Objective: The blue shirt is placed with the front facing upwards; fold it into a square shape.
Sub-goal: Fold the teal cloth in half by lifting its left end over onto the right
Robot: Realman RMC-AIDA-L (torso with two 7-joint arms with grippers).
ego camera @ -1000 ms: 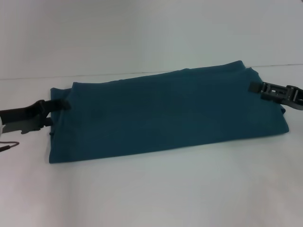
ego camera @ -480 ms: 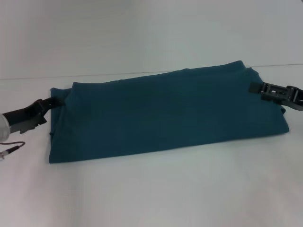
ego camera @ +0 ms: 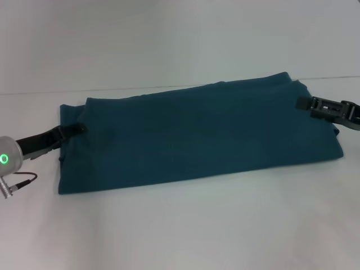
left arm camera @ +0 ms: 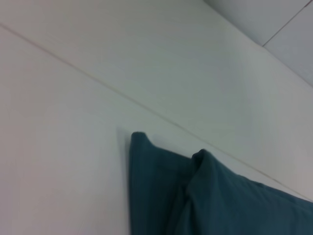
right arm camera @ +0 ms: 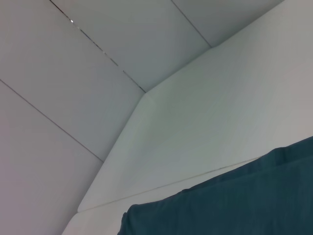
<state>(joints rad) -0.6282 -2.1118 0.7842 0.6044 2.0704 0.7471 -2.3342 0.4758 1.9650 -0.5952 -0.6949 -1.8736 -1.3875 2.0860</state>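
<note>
The blue shirt (ego camera: 202, 135) lies on the white table (ego camera: 197, 225) as a long folded band running left to right, plain side up, with no lettering showing. My left gripper (ego camera: 76, 129) rests its tip on the band's left end, near the far corner. My right gripper (ego camera: 304, 103) hovers above the band's right end, also near the far corner. The left wrist view shows only a layered corner of the blue shirt (left arm camera: 220, 205). In the right wrist view a far edge of the blue shirt (right arm camera: 234, 210) shows against the table.
A grey wall (ego camera: 169, 39) rises behind the table's far edge. The left arm's wrist, with a green light (ego camera: 4, 158) and a cable, hangs at the left border. Bare table lies in front of the shirt.
The left arm has turned and its wrist has dropped into view at the left border, while its tip stays at the shirt's left end. The right gripper and the shirt have not moved.
</note>
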